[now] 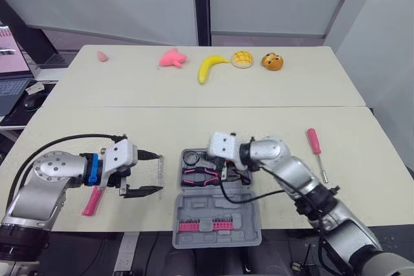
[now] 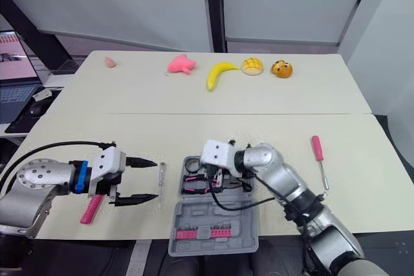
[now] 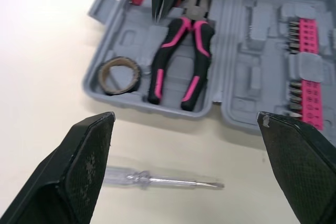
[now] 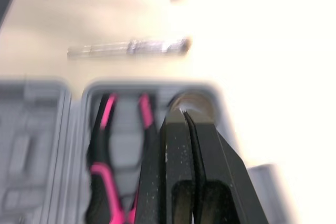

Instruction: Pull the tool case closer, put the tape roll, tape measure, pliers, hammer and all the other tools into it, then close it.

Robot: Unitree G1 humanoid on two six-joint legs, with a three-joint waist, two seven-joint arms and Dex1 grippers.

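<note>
The case (image 1: pixel 220 208) lies open at the middle of the front edge of the near desk. Its lid half is toward me and holds a row of pink bits (image 1: pixel 204 225). In the far half I see the pliers (image 3: pixel 184 56) lying flat. The tape roll (image 3: pixel 119 75) sits in the corner just beside them.

My right claw (image 4: pixel 182 115) hangs over that far half, next to the pliers. Its two fingers are pressed together, and I see nothing between them.

My left claw (image 1: pixel 158 173) is out over the desk, just left of the case. It is wide open. A clear screwdriver (image 3: pixel 157 178) lies on the desk there, below the fingertips and close to the case's left side. The fingers do not touch it.

A pink tool (image 1: pixel 92 200) lies near the front left corner, partly under my left arm. I cannot tell what kind it is. A pink screwdriver (image 1: pixel 315 147) lies toward the right edge, well apart from the case.

On the far desk there is a banana (image 1: pixel 210 66), with some small toys in a row beside it.
</note>
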